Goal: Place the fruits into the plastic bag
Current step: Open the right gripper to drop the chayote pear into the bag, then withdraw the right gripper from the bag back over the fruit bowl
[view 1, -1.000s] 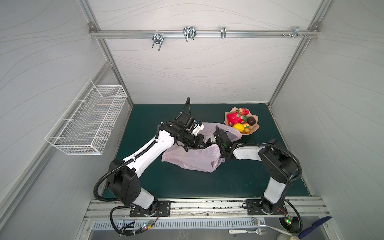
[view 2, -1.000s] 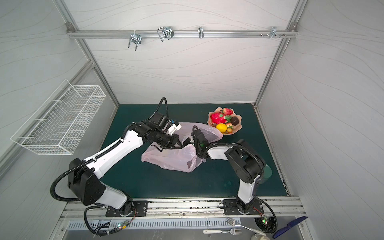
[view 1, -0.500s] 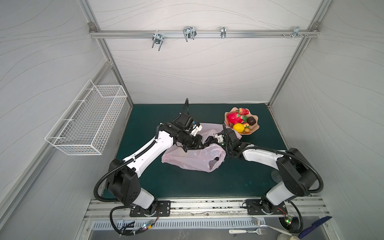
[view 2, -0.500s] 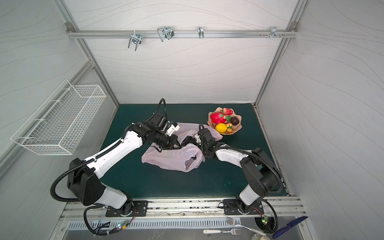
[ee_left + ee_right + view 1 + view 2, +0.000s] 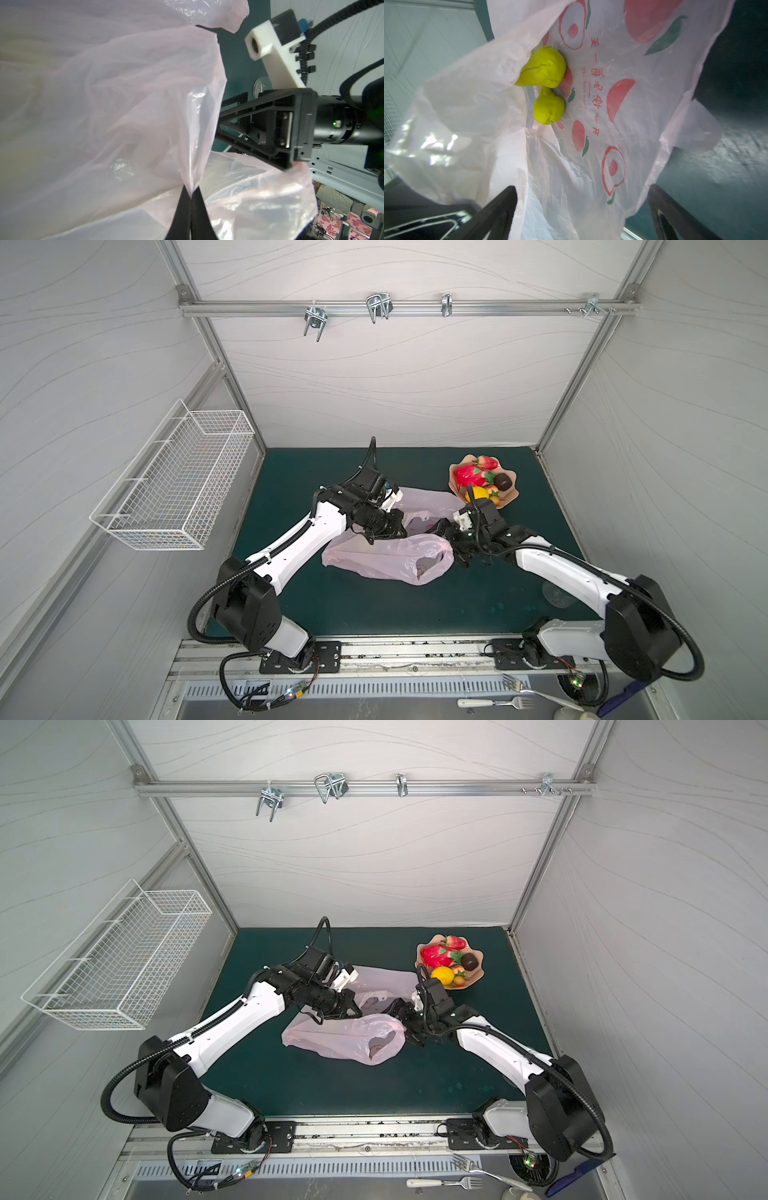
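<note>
Bag, near: the plastic bag [image 5: 386,556] lies crumpled mid-frame on the green worktop [image 5: 374,605], with a handle loop at its lower right.
Left hand: the left hand [image 5: 190,197] is pinched tight on a fold of bag film, holding the mouth's edge up.
Right hand: the right hand [image 5: 582,187] is spread wide and grips nothing. It sits at the bag mouth, right of centre in a top view [image 5: 451,543].
Change: within the last second the right arm unfolded and stretched low across the worktop, and its hand drew back slightly rightward. The left arm did not move.
In bag: a larger pear [image 5: 544,66] and a smaller pear [image 5: 549,108] rest on the printed film.
Meaning: a drop looks just finished; most fruit still awaits transfer.
Plate, far: the plate [image 5: 513,489] sits at upper right of the worktop and holds the dragon fruit [image 5: 469,476], lemon [image 5: 478,492], strawberry [image 5: 487,462] and dark round fruit [image 5: 502,480].
Hidden: film covers both pears in both top views. The small orange piece [image 5: 459,981] is too small to name. I cannot tell whether the right fingers touch the film.
</note>
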Action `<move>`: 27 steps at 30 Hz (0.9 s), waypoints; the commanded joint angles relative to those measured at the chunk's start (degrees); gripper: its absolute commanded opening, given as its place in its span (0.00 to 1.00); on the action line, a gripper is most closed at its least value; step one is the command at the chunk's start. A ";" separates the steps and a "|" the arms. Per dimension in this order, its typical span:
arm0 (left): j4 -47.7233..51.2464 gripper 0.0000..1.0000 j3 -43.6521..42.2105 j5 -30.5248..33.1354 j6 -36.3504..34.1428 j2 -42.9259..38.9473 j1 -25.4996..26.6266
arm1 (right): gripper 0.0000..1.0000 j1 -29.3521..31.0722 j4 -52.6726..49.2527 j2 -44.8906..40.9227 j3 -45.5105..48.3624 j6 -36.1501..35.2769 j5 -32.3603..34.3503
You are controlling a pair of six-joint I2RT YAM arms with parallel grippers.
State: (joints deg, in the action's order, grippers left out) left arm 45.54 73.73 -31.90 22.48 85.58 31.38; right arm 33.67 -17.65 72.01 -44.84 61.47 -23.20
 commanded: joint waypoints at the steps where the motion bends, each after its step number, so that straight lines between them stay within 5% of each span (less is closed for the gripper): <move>1: -0.98 0.00 -0.08 0.57 -1.29 -1.22 -0.21 | 0.99 -1.62 -10.69 -3.41 -1.10 -5.09 2.73; 14: -1.24 0.00 -0.85 0.93 -0.98 -1.55 -0.26 | 0.99 -9.23 -19.04 -15.75 -3.37 -11.71 -3.33; 27: -2.17 0.00 -1.40 0.78 -0.68 -1.60 -0.18 | 0.99 -16.80 -25.46 -18.24 -11.59 -17.06 -11.84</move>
State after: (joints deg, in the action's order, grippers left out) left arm 44.91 72.16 -31.68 22.55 85.52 31.38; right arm 18.22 -38.59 54.46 -53.78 47.51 -33.32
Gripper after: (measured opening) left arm 0.048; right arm 0.989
